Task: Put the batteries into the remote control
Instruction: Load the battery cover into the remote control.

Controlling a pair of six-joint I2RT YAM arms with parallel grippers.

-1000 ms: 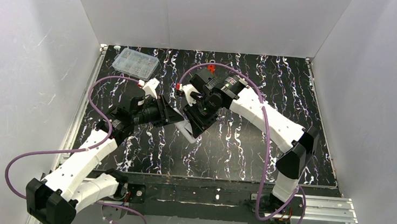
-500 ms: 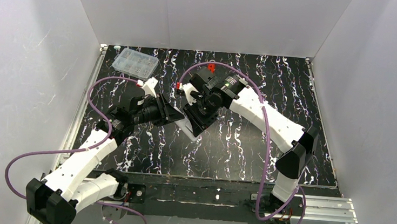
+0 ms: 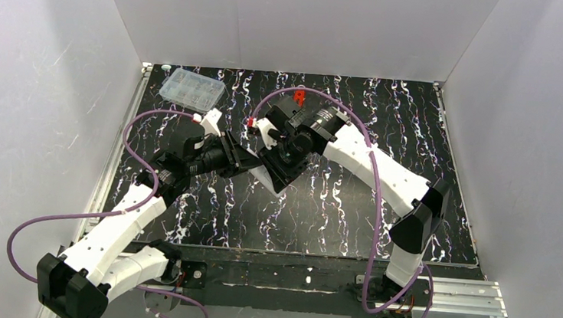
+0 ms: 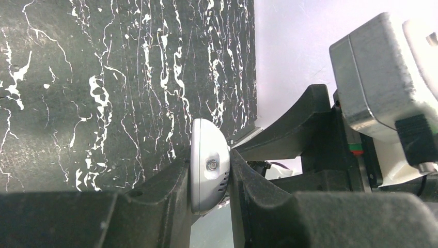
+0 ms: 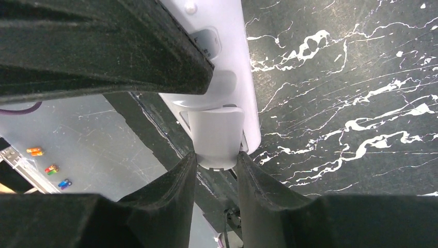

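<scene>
from the left wrist: pinches the round white end of the remote control (image 4: 206, 140) in the left gripper (image 4: 209, 161), shut tight on it, with both black fingers (image 4: 165, 201) pressed to its sides and no gap to see. holds it up off the black table (image 4: 77, 77).

from the right wrist: grips a small white battery lid (image 5: 217, 135) at the end of the remote, with the right gripper (image 5: 217, 164) closed on it from both sides. shows a finger (image 5: 103, 51) of the left gripper just above the lid. looks like the lid step, not the battery step yet.

from above: meets in the middle of the table, one gripper on each side of the remote. shows a clear box (image 3: 191, 88) in the far left corner and a small red thing (image 3: 299, 97) at the far edge, both well apart from the grippers. shows no batteries in this view.

to do this step well: hold the left grip firm. slide the lid straight along the long side of the remote, not up and not sideways. go slow, so as not to bend the lid or twist the remote out of the left grip. mind the left finger so close by.

for room: plenty of open table on the near side and to the right for setting the lid down. stay off the white walls (image 3: 37, 107) on three sides and the table's near edge.
</scene>
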